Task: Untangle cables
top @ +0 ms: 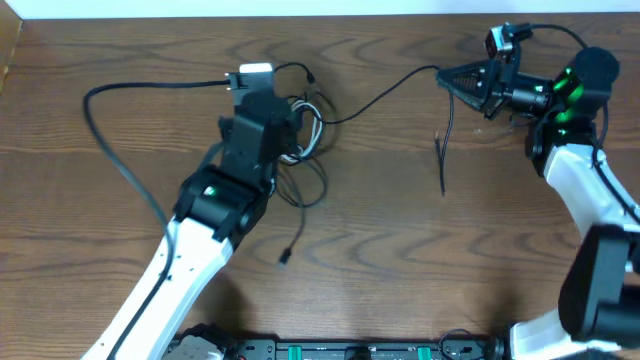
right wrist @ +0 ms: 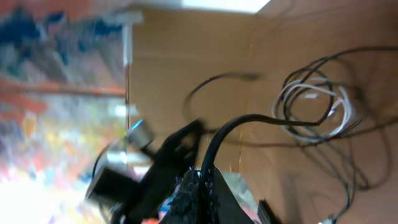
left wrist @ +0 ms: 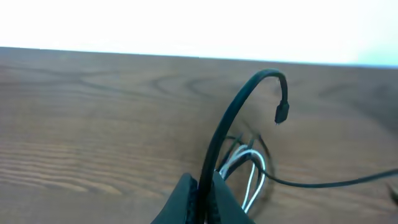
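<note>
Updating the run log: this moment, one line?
left gripper: shut on black cable | right gripper: shut on black cable | white cable: tangled

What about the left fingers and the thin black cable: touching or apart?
Touching. The left wrist view shows the thin black cable pinched between the shut fingers.

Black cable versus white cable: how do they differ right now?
The black cable runs long across the table to the shut right pincer; the white cable sits bunched in small loops. The black cable is pinched; the white cable is not held. Both cross near the left pincer.
</note>
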`<state>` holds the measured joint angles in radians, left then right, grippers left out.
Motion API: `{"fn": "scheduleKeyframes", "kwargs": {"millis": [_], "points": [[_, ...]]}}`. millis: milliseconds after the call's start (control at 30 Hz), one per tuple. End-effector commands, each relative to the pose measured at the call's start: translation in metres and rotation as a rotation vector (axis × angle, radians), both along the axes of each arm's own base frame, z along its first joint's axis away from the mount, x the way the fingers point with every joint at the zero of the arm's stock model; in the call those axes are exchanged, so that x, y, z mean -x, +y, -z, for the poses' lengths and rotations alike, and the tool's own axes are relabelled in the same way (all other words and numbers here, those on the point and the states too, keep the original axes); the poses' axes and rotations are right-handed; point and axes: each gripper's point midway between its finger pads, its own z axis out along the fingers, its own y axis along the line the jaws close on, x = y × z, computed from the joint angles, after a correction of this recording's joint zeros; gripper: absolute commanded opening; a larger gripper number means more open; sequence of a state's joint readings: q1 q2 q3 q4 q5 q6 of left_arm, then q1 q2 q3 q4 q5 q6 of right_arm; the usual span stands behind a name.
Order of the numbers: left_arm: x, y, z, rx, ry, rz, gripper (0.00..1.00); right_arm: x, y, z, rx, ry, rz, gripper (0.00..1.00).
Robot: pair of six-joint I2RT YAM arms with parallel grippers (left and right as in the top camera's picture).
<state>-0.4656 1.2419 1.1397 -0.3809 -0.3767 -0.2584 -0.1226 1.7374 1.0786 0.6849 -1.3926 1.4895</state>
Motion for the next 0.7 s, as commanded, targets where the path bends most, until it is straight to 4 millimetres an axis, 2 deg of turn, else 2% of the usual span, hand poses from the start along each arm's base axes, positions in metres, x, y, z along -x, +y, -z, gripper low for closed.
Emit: {"fn": "scheduleKeyframes", "kwargs": {"millis": [0,67,200,433,500,533,600,633,667], "points": [[0.006,0.021,-0.031,-0.012,-0.084,-0.088,0.08,-0.020,-0.029,0.012,0.017,-0.034,0.092,0.02],[0.009,0.028,-0.035,-0.024,-0.096,-0.116,0.08,-0.026,-0.049,0.020,0.017,-0.020,0.137,0.02],[0.012,0.039,-0.036,-0.058,-0.099,-0.170,0.08,-0.031,-0.092,0.022,0.023,-0.028,0.232,0.01],[0.015,0.042,-0.030,-0.071,-0.073,-0.175,0.08,-0.028,-0.160,0.022,0.051,-0.075,0.371,0.03],[0.015,0.037,-0.029,-0.059,-0.066,-0.153,0.08,-0.027,-0.166,0.022,0.059,-0.090,0.381,0.21],[0.014,0.036,-0.028,-0.054,-0.063,-0.144,0.08,-0.027,-0.166,0.022,0.062,-0.095,0.381,0.37],[0.015,0.035,-0.027,-0.053,-0.061,-0.140,0.08,-0.027,-0.165,0.022,0.078,-0.125,0.378,0.81],[0.015,0.035,-0.027,-0.053,-0.060,-0.140,0.08,-0.027,-0.164,0.022,0.081,-0.132,0.377,0.97],[0.015,0.035,-0.027,-0.053,-0.060,-0.140,0.08,-0.027,-0.164,0.022,0.081,-0.132,0.375,0.99]]}}
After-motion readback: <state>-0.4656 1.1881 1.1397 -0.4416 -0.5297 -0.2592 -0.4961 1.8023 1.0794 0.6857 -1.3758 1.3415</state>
